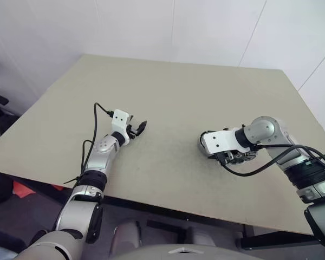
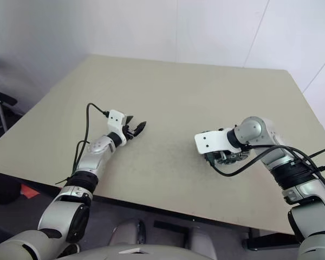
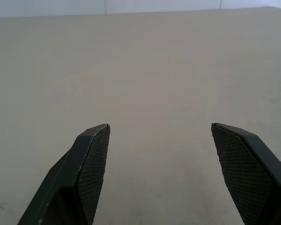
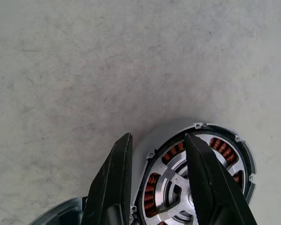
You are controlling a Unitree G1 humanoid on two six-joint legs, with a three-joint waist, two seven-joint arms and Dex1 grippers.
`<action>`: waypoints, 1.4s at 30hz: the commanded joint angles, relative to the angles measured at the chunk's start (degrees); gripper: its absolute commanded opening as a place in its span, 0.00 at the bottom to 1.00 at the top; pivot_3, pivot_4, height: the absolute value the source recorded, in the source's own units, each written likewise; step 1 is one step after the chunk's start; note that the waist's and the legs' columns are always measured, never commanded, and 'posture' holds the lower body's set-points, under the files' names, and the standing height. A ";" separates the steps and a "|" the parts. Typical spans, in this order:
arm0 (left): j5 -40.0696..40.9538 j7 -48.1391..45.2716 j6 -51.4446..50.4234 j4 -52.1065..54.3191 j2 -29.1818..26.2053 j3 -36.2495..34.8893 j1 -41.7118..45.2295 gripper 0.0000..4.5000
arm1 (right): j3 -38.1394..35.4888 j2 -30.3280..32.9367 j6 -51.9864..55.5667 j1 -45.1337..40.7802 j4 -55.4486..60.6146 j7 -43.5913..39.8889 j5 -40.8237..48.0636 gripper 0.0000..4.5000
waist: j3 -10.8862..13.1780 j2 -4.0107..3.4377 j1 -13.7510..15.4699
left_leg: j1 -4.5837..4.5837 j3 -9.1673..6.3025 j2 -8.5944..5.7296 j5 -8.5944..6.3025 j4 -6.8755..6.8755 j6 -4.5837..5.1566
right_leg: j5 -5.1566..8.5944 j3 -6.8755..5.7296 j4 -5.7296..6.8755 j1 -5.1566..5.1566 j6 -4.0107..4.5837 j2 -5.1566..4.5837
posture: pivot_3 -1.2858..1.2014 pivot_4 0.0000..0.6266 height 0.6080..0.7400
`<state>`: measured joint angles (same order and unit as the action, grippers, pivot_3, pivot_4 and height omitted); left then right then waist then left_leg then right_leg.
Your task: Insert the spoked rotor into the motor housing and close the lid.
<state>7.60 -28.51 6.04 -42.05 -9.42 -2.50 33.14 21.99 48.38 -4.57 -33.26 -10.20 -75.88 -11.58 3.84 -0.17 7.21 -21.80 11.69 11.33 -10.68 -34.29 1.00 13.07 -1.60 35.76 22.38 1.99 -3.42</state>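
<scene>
The tabletop (image 1: 179, 97) carries the motor housing (image 4: 199, 176) right of its centre, the spoked rotor (image 4: 171, 185) seated inside. The housing looks heavy, rigid metal with delicate copper windings (image 4: 171, 152); grip its rim. The right gripper (image 4: 157, 180) straddles that rim, part-open, holding nothing; the left gripper (image 3: 159, 176) gapes empty.

Right gripper (image 4: 157, 145) over the motor housing (image 4: 246, 157) on the grey table (image 4: 107, 56). Fingers (image 4: 114, 183) parted, one outside the housing rim, the other over its inside. Spoked rotor (image 4: 171, 180) sits in the housing, copper windings (image 4: 221, 146) ringing it. Curved grey metal edge (image 4: 56, 213) at the frame's corner, unclear what.
</scene>
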 commanded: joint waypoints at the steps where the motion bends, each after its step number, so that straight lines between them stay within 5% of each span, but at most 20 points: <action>1: -0.02 -0.07 0.85 1.49 -0.05 -0.09 0.51 0.82 | -1.11 0.73 -0.57 -0.64 -0.88 1.08 -0.82 0.43 | 0.00 0.00 -0.01 | 0.01 0.00 0.00 0.00 0.00 0.00 | 0.00 0.00 0.00 -0.02 0.00 0.00 | 0.52 0.00 1.00; 13: -0.07 0.12 0.96 1.53 -0.22 -0.21 0.38 0.82 | -0.38 -0.35 -0.54 -0.24 -1.88 1.76 -1.62 0.43 | 0.00 0.00 -0.02 | 0.06 0.00 0.00 0.00 0.00 0.00 | 0.00 0.00 0.00 -0.06 0.00 0.00 | 0.52 0.00 1.00; 21: -0.08 0.28 1.06 1.62 -0.27 -0.24 0.38 0.82 | -0.84 0.04 -1.19 0.14 -1.69 1.34 -1.85 0.01 | 0.00 0.01 -0.30 | 0.22 0.00 0.03 0.01 0.00 -0.01 | 0.00 0.01 -0.01 -0.19 0.00 0.03 | 0.52 0.00 1.00; 42: -0.16 0.43 1.22 1.30 -0.33 -0.22 0.41 0.82 | -3.29 -1.29 1.89 -2.09 7.63 0.35 0.74 0.00 | -0.01 0.00 -0.06 | -0.16 0.01 0.02 0.01 0.02 0.00 | 0.00 0.01 0.01 0.18 0.00 0.03 | 0.52 0.00 1.00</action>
<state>7.58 -28.22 6.15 -42.01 -9.47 -2.47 32.92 21.06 47.00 -2.99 -33.30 -5.72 -75.51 -12.83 3.83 -0.17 7.15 -22.01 11.69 11.35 -10.68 -34.28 1.02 13.07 -1.60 35.77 22.60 2.00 -3.40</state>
